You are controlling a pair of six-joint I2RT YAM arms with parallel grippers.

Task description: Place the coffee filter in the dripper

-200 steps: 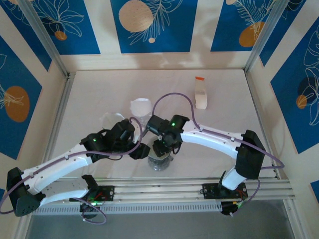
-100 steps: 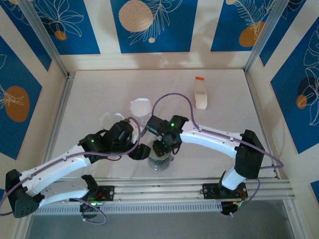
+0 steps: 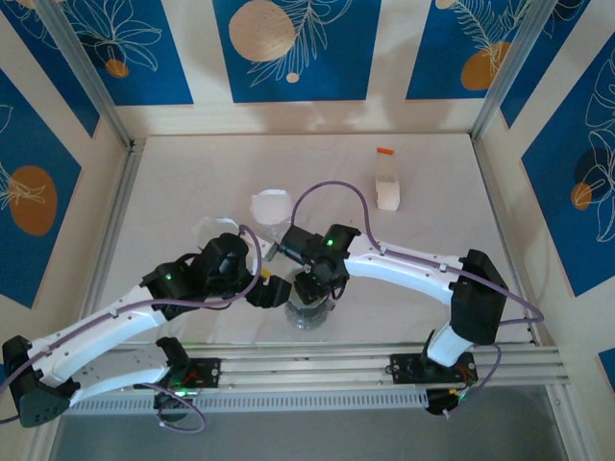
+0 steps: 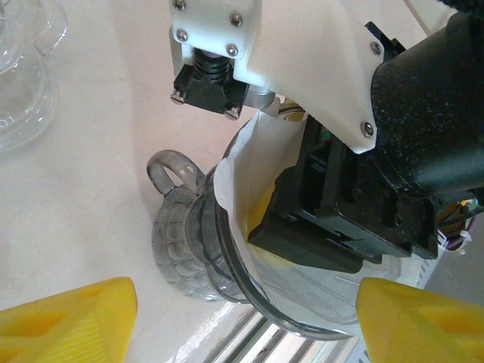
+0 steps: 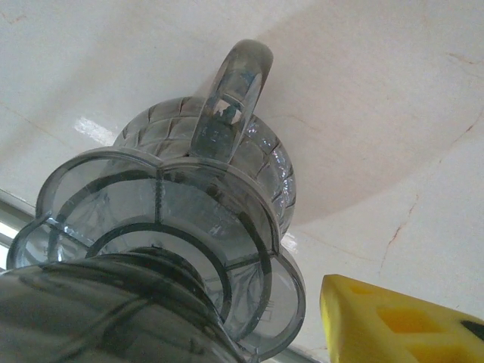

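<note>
Coffee filter (image 4: 249,159): white paper, sat inside the cone of the dripper (image 3: 309,315), lining its wall, one edge rising above the rim. Dripper: smoky clear plastic, ribbed, with a loop handle (image 5: 231,98); stood on a ribbed glass jug at 6 o'clock on the bench (image 3: 192,182), close to the front rail. Right end effector (image 3: 312,288): directly over the dripper, one yellow finger (image 4: 310,227) down inside the filter, the other, also yellow (image 5: 401,325), outside the dripper's base flange and apart from it; whether the pair pressed on the wall could not be told. Left end effector (image 3: 277,292): just beside the dripper at its 9 o'clock, yellow fingers (image 4: 68,318) spread wide, holding nothing. Clear glass vessel (image 3: 213,233): at 10 o'clock from the dripper, behind the left arm. White paper-like piece (image 3: 272,206): at 11 o'clock from the dripper, apart from it. White container with an orange cap (image 3: 386,184): at 1 o'clock on the bench, well apart from everything else.
</note>
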